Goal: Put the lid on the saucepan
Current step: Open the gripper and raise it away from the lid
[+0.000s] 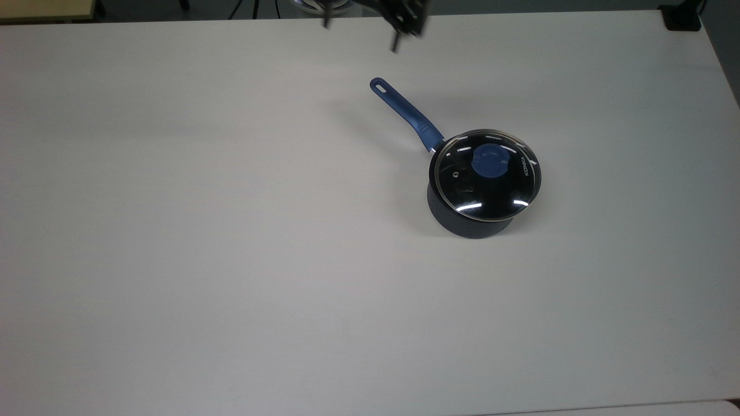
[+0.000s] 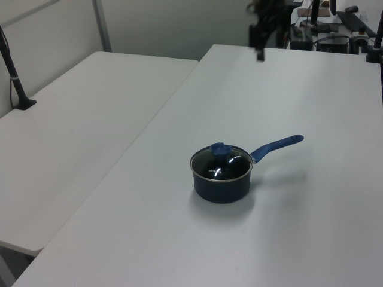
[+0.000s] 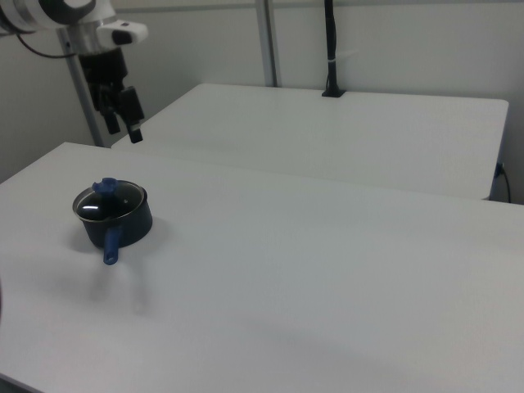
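The saucepan (image 1: 469, 222) stands on the white table (image 1: 231, 260) right of the top view's centre. Its long blue handle (image 1: 404, 111) points to the top view's upper left. On its rim rests the lid (image 1: 491, 193), flat, clear glass with a blue knob (image 1: 490, 160). The same covered saucepan (image 2: 220, 185) (image 3: 115, 225) stands in both side views, knob (image 2: 218, 148) (image 3: 106, 187) on top. My gripper (image 1: 360, 36) (image 2: 257, 46) (image 3: 123, 129) hangs high above the table, well away from the pan near the far edge. It is open and holds nothing.
A second white table (image 2: 90, 119) (image 3: 344, 131) adjoins this one, with a narrow seam between them. A black clamped post (image 2: 15, 78) (image 3: 330, 49) stands on it. Monitors and cables (image 2: 335, 24) lie beyond the far edge.
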Controlling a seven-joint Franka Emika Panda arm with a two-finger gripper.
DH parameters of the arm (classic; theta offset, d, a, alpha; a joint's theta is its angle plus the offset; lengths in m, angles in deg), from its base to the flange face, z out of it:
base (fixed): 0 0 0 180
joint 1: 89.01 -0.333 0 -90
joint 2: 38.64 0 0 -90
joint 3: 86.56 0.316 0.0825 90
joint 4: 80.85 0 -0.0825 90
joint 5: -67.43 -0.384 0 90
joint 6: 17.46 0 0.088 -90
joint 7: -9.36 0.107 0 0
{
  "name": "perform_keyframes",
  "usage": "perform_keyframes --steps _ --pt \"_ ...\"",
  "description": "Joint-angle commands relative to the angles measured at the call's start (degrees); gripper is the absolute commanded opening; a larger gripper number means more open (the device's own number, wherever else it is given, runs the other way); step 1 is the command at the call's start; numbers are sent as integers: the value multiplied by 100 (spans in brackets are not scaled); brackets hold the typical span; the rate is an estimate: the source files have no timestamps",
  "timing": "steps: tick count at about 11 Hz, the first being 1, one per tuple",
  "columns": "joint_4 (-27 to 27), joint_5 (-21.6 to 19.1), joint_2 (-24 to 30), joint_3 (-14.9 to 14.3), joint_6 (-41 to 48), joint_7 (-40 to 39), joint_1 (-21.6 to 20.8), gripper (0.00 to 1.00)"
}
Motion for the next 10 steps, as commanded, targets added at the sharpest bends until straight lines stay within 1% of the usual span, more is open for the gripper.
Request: perform_keyframes --steps 1,2,5,6,8,10 --pt "-825 -554 969 -1190 -116 -1451 -212 100" --pt "-852 -556 1050 -1518 -125 -1858 -319 100" --pt "-1001 -547 1094 -1994 -432 -2844 -329 100" --pt "-1001 -547 1094 -2083 -441 -3073 -329 100" --pt "-993 -556 1094 -2189 -520 -3128 -320 100" --pt "-993 -565 1094 -2198 -565 -3137 -311 100"
